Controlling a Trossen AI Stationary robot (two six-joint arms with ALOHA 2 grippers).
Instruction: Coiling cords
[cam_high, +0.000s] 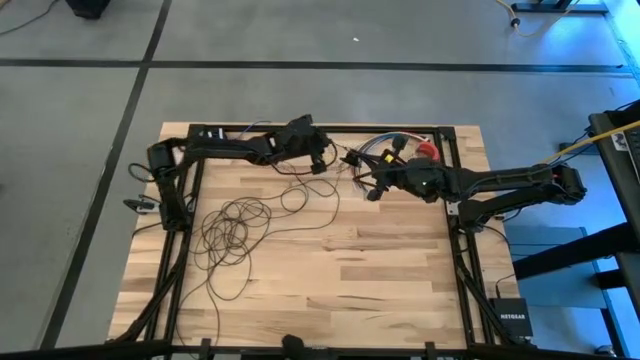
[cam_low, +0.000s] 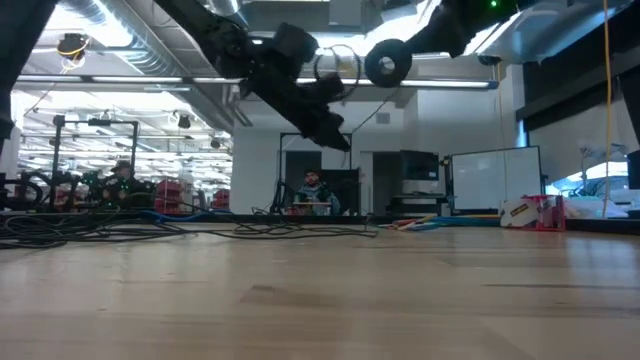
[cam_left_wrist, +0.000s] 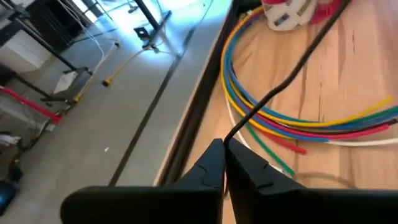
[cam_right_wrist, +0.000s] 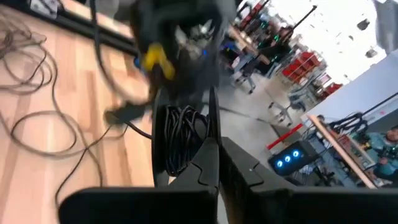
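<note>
The thin dark cord lies in many loose loops (cam_high: 235, 225) on the table's left half, and a strand runs up toward both grippers. My left gripper (cam_high: 322, 163) is near the far edge, shut on a strand of the cord (cam_left_wrist: 267, 96). My right gripper (cam_high: 372, 188) faces it from the right and is shut by a small coil of the cord (cam_right_wrist: 180, 140). In the low view a round black puck (cam_low: 387, 62) and a wire loop (cam_low: 340, 65) hang in the air by the grippers. My left gripper pinches a single strand of the cord (cam_left_wrist: 231, 134) between its two fingertips. The strand runs from the tips, clear of the table, over the coloured wires. My right gripper is shut at a coil of several turns (cam_right_wrist: 198, 134), lifted off the table. The fingers hide the place of contact.
A short bundle of multicoloured wires (cam_high: 385, 150) and a red and white tape roll (cam_high: 428, 150) lie at the far edge behind the right gripper. The black frame rail (cam_high: 300, 128) runs along the far edge. Bare wood (cam_high: 380, 270) lies toward the near right.
</note>
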